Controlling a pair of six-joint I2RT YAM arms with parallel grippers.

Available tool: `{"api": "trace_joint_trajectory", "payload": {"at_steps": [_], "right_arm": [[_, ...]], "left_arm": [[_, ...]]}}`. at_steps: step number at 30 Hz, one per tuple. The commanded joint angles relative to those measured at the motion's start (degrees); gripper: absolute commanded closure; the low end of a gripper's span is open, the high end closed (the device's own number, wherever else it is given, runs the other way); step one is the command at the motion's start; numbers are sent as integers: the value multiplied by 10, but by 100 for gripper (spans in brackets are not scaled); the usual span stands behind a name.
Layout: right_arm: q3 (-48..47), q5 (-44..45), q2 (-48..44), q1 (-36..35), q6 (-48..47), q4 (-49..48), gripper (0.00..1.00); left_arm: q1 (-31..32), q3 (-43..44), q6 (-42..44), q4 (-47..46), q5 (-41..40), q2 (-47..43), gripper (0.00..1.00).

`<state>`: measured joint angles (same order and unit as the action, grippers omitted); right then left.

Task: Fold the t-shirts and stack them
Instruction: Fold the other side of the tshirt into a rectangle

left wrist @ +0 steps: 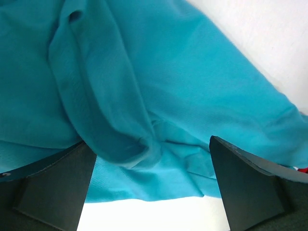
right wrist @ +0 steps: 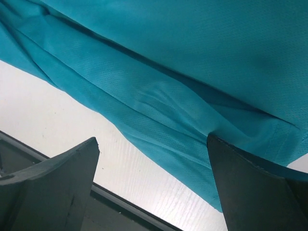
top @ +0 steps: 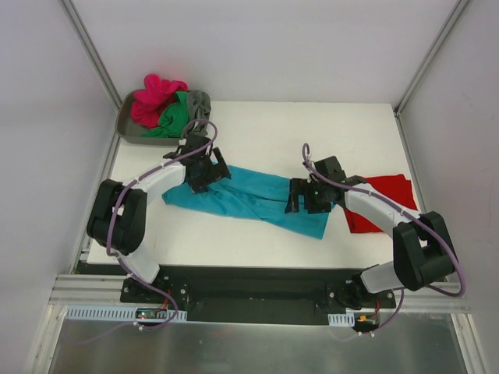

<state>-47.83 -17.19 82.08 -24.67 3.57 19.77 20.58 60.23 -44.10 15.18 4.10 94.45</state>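
Observation:
A teal t-shirt (top: pixel 249 199) lies rumpled and stretched out across the middle of the white table. My left gripper (top: pixel 204 175) is open over its far left part. In the left wrist view the teal cloth (left wrist: pixel 168 72) bunches between the spread fingers of the left gripper (left wrist: pixel 151 144) and lies over the left finger (left wrist: pixel 57 183). My right gripper (top: pixel 299 199) is open over the shirt's right part. In the right wrist view the right gripper (right wrist: pixel 151 139) straddles the cloth's edge (right wrist: pixel 192 48), which touches the right finger (right wrist: pixel 250 187). A red t-shirt (top: pixel 386 195) lies flat at the right, partly under my right arm.
A grey tray (top: pixel 129 132) at the back left corner holds crumpled magenta (top: pixel 156 97), green (top: pixel 178 117) and grey (top: pixel 200 101) shirts. The table's dark front edge (right wrist: pixel 43 156) shows below the right gripper. Frame posts stand at the back corners.

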Motion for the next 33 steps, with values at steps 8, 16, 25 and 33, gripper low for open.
{"api": "trace_joint_trajectory", "payload": {"at_steps": [8,16,25,33], "right_arm": [[1,59,-13,-1,2,28,4],[-10,93,-69,0,-8,50,4],[-86,95,-19,15,-31,47,4],[-164,86,129,23,-39,33,4]], "left_arm": [[11,160,33,-31,38,106,1],[12,184,85,-30,49,106,1],[27,26,122,-30,-1,-93,1],[26,-9,87,-31,-56,-49,1]]}}
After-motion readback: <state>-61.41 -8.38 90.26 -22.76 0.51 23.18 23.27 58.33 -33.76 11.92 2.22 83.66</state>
